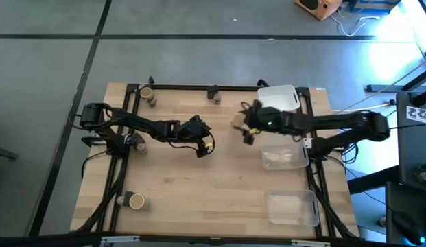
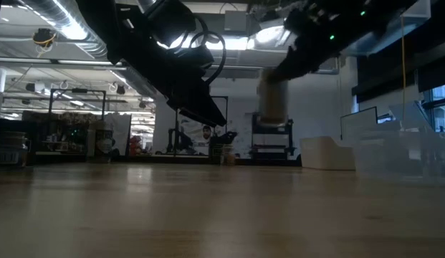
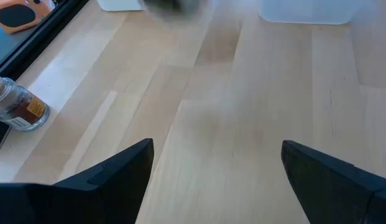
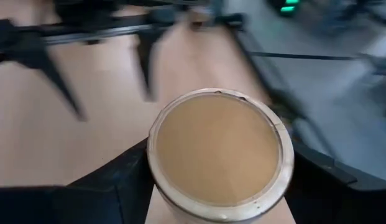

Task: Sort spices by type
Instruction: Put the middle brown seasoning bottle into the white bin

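My right gripper [image 1: 245, 130] is shut on a round tan-topped spice jar [image 4: 217, 149] and holds it above the middle of the table, where the low view shows the jar [image 2: 272, 100] blurred. My left gripper [image 1: 204, 143] hovers open left of centre with only bare wood between its fingers [image 3: 118, 174]. More tan-topped jars [image 1: 138, 141] stand on their bases at the far left [image 1: 148, 94] and at the near left [image 1: 135, 201]. A glass jar of brown spice [image 3: 17, 107] stands by the table's edge. My right gripper pinches the jar by its round sides just below the tan top [image 4: 180, 205], one dark finger [image 4: 112, 186] on each side. The fingers come from the table's right, slanting down. The jar is lifted clear of the table [image 2: 272, 107], roughly upright.
A white rectangular tray [image 1: 278, 97] sits at the far right. Two clear plastic trays lie along the right edge, one at the middle [image 1: 285, 157] and one near [image 1: 292, 207]. A black frame rail [image 1: 199, 87] runs along the far edge. Bare wood lies in the near middle.
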